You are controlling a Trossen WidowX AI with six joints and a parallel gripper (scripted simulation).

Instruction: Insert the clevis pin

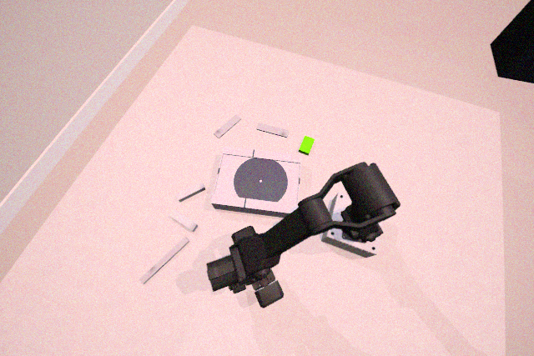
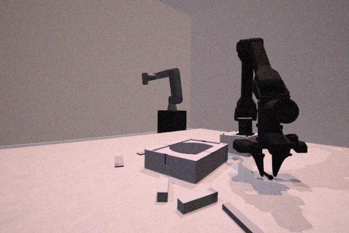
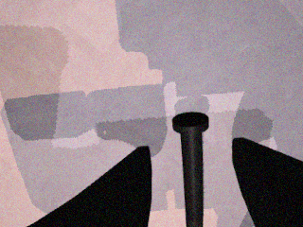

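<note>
Exterior view: nearest, loose blocks (image 2: 197, 201) lie before the tray (image 2: 174, 165) (image 1: 218, 186), the landmark. Beside it, the claw (image 2: 268, 174) (image 3: 191, 153) stands partly open, pin (image 2: 270, 177) (image 3: 191, 165) unclamped between its fingers. The disc (image 2: 191, 148) (image 1: 260, 171) lies inside the tray; beyond stands another arm (image 2: 175, 85).

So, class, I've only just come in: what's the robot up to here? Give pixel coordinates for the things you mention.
The robot arm has its gripper (image 1: 222, 273) (image 2: 268, 175) (image 3: 191, 153) down low over the table, with its fingers apart on either side of a pin (image 2: 267, 175) (image 3: 192, 165) with a round head. It doesn't grip the pin. The dark disc (image 1: 260, 188) (image 2: 191, 149) lies in the tray (image 1: 224, 197) (image 2: 170, 165), and its middle hole has no pin in it, so that job is undone.
</note>
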